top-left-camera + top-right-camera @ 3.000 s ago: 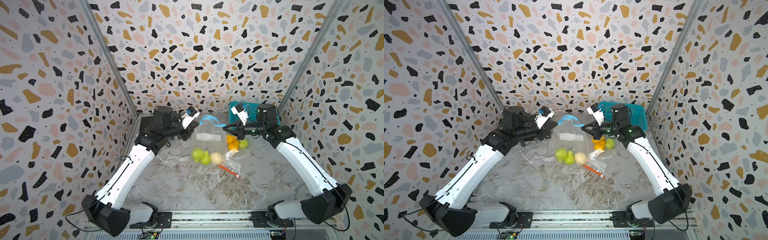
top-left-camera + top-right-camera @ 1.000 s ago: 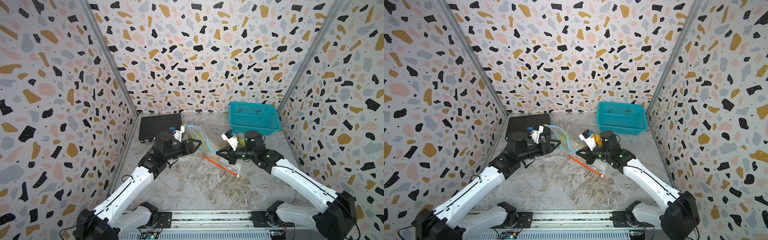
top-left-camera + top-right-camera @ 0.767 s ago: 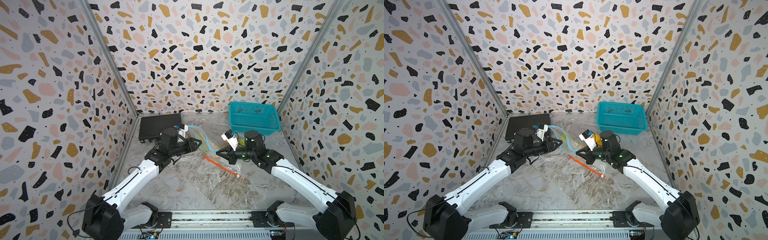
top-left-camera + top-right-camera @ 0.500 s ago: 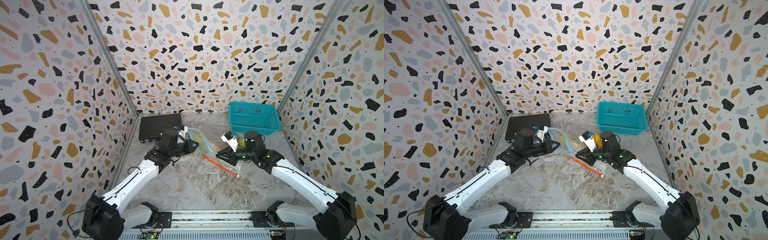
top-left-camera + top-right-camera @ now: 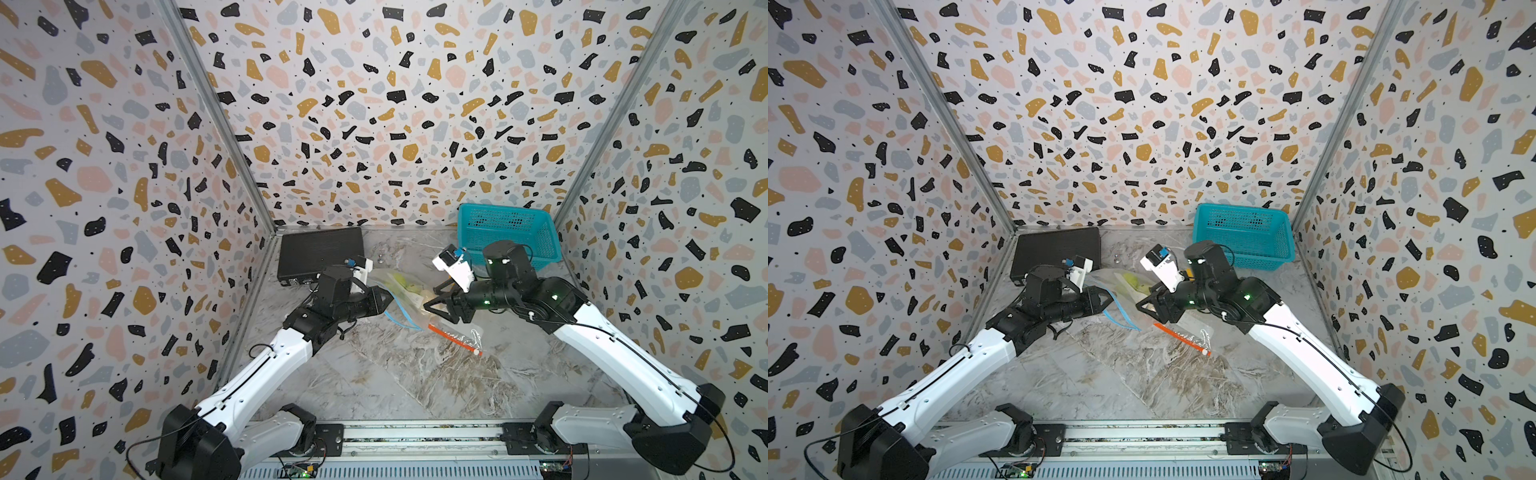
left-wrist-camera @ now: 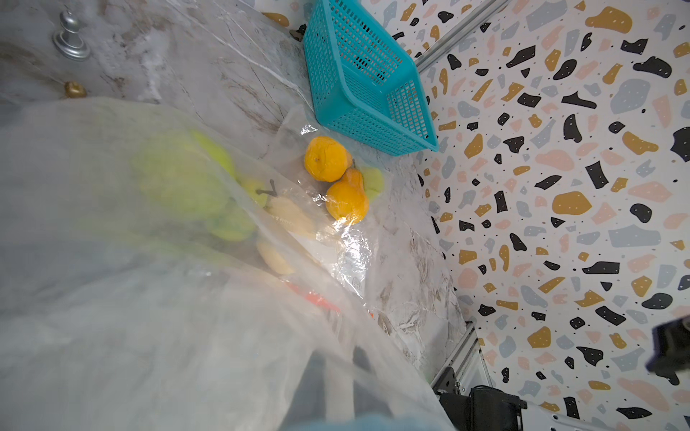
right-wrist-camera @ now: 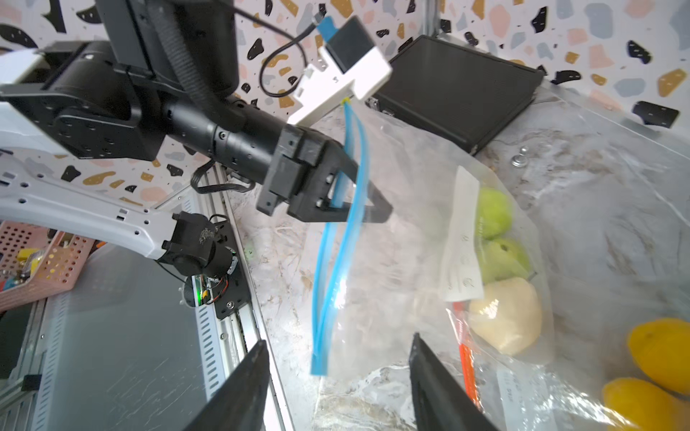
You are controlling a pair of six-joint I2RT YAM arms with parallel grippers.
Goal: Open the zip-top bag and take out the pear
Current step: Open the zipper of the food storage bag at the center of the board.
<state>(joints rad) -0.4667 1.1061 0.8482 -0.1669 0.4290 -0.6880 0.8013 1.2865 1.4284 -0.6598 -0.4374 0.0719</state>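
Arm: Since a second ago my left gripper (image 7: 367, 194) has clamped onto the blue seal (image 7: 336, 261) of the clear zip-top plastic bag (image 7: 403, 224), and my right gripper (image 7: 338, 341) has let go: its fingers (image 7: 239, 388) stand spread, gripping nothing.

Operator: And the room, left to right?

Arm: Grey marbled tabletop (image 5: 395, 374), boxed by three terrazzo-patterned walls (image 5: 374, 104). A flat black case (image 5: 320, 249) lies in the back left corner. Next comes my left gripper, holding the bag's mouth up off the marble. The green pear (image 7: 502, 259) is inside that bag, resting low on the table between a rounder green fruit (image 7: 493, 212) and a pale yellow one (image 7: 507, 321). A second clear bag with an orange seal (image 5: 453, 336) touches it, near my right gripper. A teal mesh plastic basket (image 5: 509, 232) stands in the back right corner.

Operator: Space to move?

Arm: Open marble runs from the bags forward to the metal rail (image 5: 415, 434) along the front edge. At the back, case, bags and basket sit near one another.
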